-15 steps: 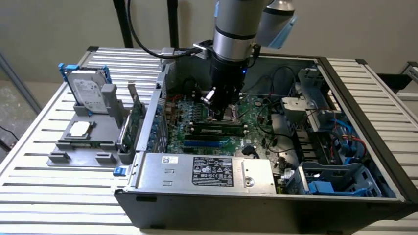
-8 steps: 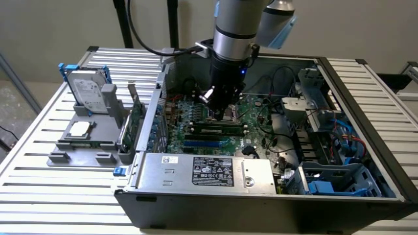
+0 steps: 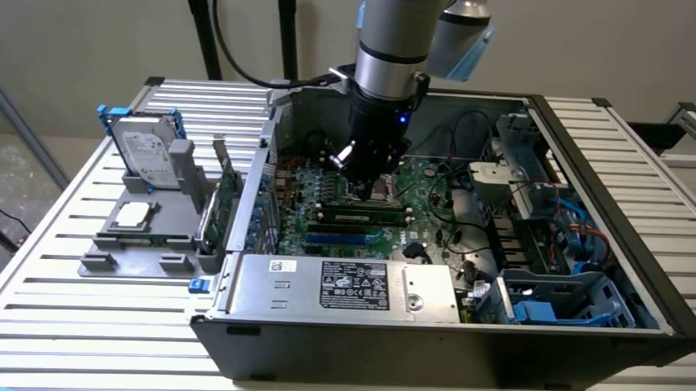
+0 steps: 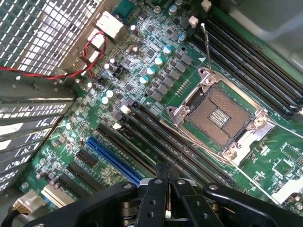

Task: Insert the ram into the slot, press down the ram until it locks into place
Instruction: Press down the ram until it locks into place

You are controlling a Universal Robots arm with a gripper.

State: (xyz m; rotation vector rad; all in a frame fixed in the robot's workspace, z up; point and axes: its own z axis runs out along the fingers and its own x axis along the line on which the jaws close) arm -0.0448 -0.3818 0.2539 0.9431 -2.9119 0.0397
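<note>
Open computer case (image 3: 609, 163) lies on a slatted metal table (image 3: 65, 244), motherboard (image 3: 326, 183) facing up. The arm reaches down into the case; its gripper (image 3: 364, 175) hangs just over the middle of the board, near the processor socket (image 3: 381, 194).

The ram (image 3: 359, 217) stands on its edge in a memory slot, just in front of the gripper in the exterior view. Apart from the gripper, not held. Cannot tell whether it is fully seated or locked.

Wrist view: gripper (image 4: 165, 177) fingers pressed together, tips meeting, nothing between them. They hover above the long dark memory slots (image 4: 161, 142) beside the blue slot (image 4: 113, 158). The open processor socket (image 4: 220, 116) sits just past these slots, with a second bank of slots (image 4: 255, 66) beyond it.

On the exterior view's left, outside the case: a grey stand (image 3: 142, 232) with a hard drive (image 3: 147, 155) upright in it, a processor chip (image 3: 130, 214) lying flat, and an upright green card (image 3: 226, 204).
</note>
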